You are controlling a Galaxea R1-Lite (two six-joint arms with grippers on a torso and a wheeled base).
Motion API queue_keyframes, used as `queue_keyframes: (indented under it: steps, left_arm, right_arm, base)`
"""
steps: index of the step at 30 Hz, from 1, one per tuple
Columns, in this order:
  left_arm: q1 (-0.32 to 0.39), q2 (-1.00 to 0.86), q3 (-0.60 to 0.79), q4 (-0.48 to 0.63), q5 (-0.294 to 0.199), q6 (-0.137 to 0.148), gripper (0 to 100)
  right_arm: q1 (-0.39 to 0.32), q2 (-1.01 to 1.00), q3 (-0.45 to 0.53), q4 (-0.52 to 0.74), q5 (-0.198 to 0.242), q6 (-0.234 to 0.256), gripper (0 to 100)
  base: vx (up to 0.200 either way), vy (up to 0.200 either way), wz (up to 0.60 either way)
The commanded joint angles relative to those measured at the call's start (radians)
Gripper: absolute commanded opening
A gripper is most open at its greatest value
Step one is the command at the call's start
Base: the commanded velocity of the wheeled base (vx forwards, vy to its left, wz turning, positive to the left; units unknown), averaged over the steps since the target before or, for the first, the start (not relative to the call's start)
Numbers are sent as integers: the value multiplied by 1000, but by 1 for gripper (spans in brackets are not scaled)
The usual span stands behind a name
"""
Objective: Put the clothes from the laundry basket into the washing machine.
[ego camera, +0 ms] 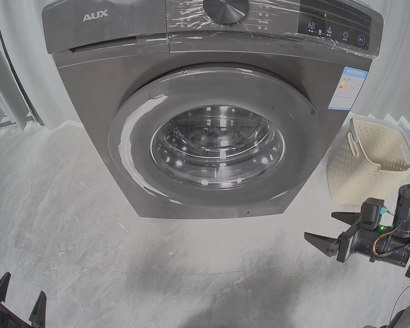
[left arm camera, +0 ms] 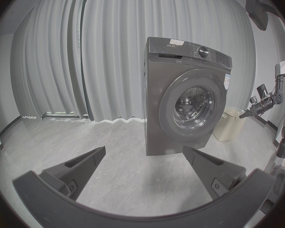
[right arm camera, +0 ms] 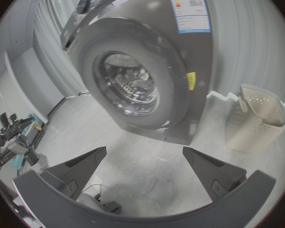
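the grey washing machine stands on the floor with its round door shut. the cream laundry basket sits just beside its right corner; what it holds i cannot tell. the right hand hangs near the basket, its 2 fingers wide apart, holding nothing. the left hand is low, spread and empty too

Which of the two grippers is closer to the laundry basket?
The right gripper, open beside the laundry basket; the left gripper is far on the opposite side.

Pale curtains, grey marbled floor
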Motion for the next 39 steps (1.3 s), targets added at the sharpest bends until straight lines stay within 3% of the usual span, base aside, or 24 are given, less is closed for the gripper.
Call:
queue_keyframes:
  steps: [1, 15, 20, 21, 25, 29, 31, 34, 36, 38, 39]
  left_arm:
    - [0, -16, 16, 0, 0, 0, 100]
    - [-2, -16, 16, 0, 0, -2, 100]
    - [-2, -16, 16, 0, 0, -2, 100]
    - [-2, -16, 16, 0, 0, -2, 100]
    - [-2, -16, 16, 0, 0, -2, 100]
    - [-2, -16, 16, 0, 0, -3, 100]
    - [-2, -16, 16, 0, 0, -3, 100]
    - [-2, -16, 16, 0, 0, -3, 100]
    - [-2, -16, 16, 0, 0, -3, 100]
    - [-2, -16, 16, 0, 0, -3, 100]
    - [-2, -16, 16, 0, 0, -3, 100]
  right_arm:
    - [82, -9, -17, -22, 14, 11, 100]
    - [89, 86, -188, -177, 6, 25, 100]
    - [89, 105, -179, -309, -34, 21, 100]
    - [97, 100, -155, -346, -51, 19, 100]
    - [118, 31, -15, -346, -51, 5, 100]
    - [175, -142, 217, -343, -35, -4, 100]
    - [181, -210, 238, -326, -29, -4, 100]
    - [160, -441, 237, -196, -28, 1, 100]
    - [105, -542, 237, -110, -38, -2, 100]
    - [3, -642, 237, 1, -38, -5, 100]
    - [3, -642, 237, 1, -38, -5, 100]
  base:
    - [200, 0, 0]
    - [171, 0, 0]
    - [0, 0, 0]
    - [0, 0, 0]
    - [0, 0, 0]
    - [0, 0, 0]
    - [0, 0, 0]
    - [0, 0, 0]
    - [0, 0, 0]
    - [0, 0, 0]
    - [0, 0, 0]
